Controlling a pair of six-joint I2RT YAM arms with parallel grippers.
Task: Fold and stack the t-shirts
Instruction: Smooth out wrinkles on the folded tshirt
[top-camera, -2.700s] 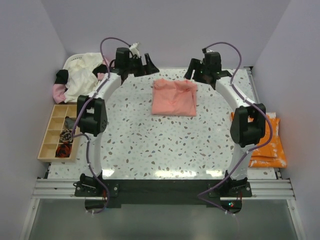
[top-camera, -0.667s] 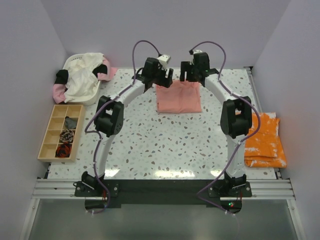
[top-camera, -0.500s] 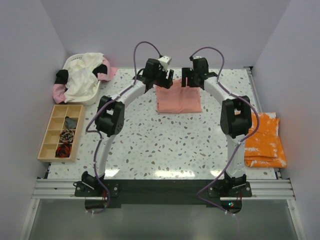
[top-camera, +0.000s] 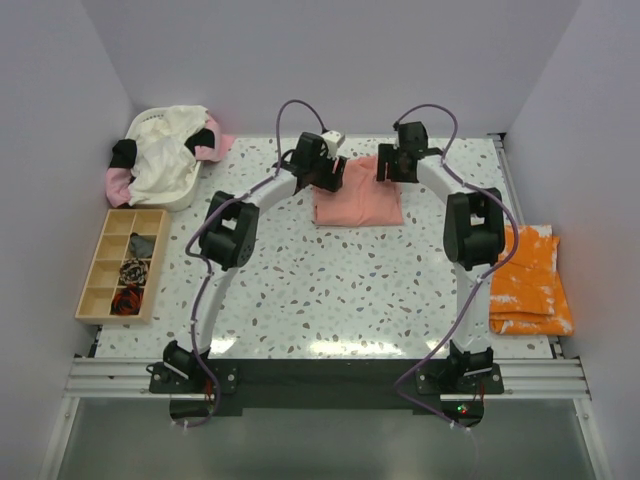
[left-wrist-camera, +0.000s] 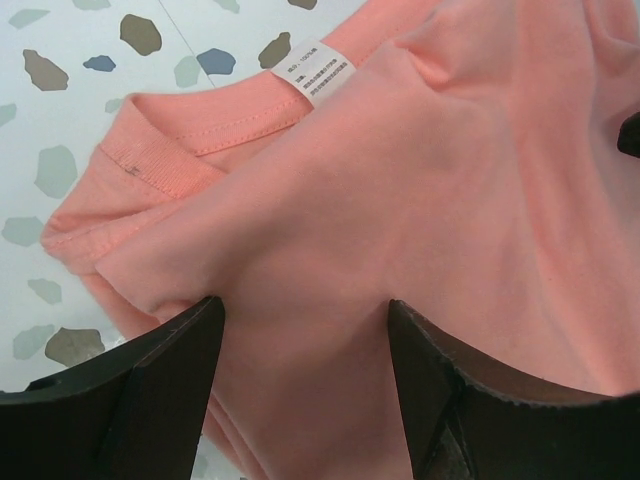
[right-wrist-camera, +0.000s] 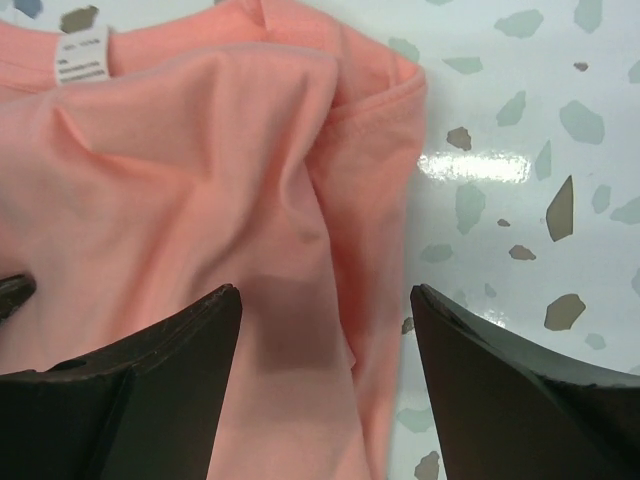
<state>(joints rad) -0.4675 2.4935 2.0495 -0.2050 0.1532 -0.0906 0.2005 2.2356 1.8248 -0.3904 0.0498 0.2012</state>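
White laundry basket (top-camera: 147, 119), far-left corner: cream t-shirt (top-camera: 172, 150) heaped in it, pink cloth (top-camera: 117, 184) spilling over rim, black patches among them. Wooden divided tray (top-camera: 101, 262) just in front: small dark and red-orange bits (top-camera: 129, 285) in near right-hand compartments.

Salmon-pink folded t-shirt (top-camera: 358, 204) flat at far centre of speckled terrazzo table (top-camera: 300, 290), white neck label (left-wrist-camera: 313, 68) showing.

Left gripper (left-wrist-camera: 303, 305) jaws wide, over shirt's collar-side corner. Right gripper (right-wrist-camera: 325, 290) jaws wide, straddling opposite edge.

Orange white-splotched t-shirt (top-camera: 530, 280) folded at right table edge, well apart.

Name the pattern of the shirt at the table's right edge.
Orange shirt with white splotches; top view best.
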